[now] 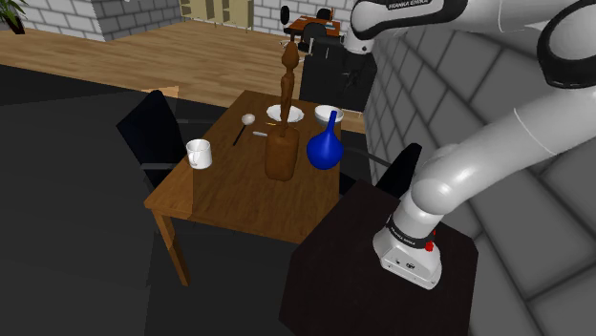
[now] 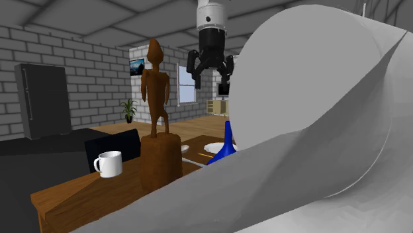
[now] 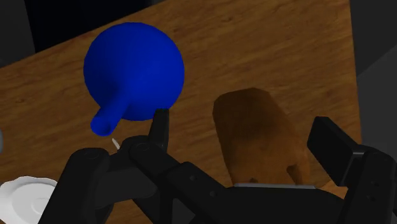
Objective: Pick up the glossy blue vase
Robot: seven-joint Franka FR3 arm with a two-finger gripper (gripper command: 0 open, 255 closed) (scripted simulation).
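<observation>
The glossy blue vase (image 1: 325, 148) has a round body and a thin neck, and it stands upright on the wooden table (image 1: 224, 196) just beside a tall brown wooden figure (image 1: 283, 143). In the second exterior view my gripper (image 2: 213, 81) hangs open high above the vase (image 2: 224, 149), level with the figure's head (image 2: 155, 53). A large white arm link hides the vase's body there. In the wrist view the vase (image 3: 133, 70) lies beyond one fingertip (image 3: 159, 127), outside the open gripper (image 3: 247, 137). The figure's base (image 3: 261, 137) sits between the fingers, far below.
A white mug (image 1: 199, 153) stands near the table's edge on the shoulder view's left. Two white dishes (image 1: 285, 113) (image 1: 329, 113) and a spoon (image 1: 244, 124) lie at the far end. A dark chair (image 1: 151, 134) stands beside the table. The stand (image 1: 382, 258) is close by.
</observation>
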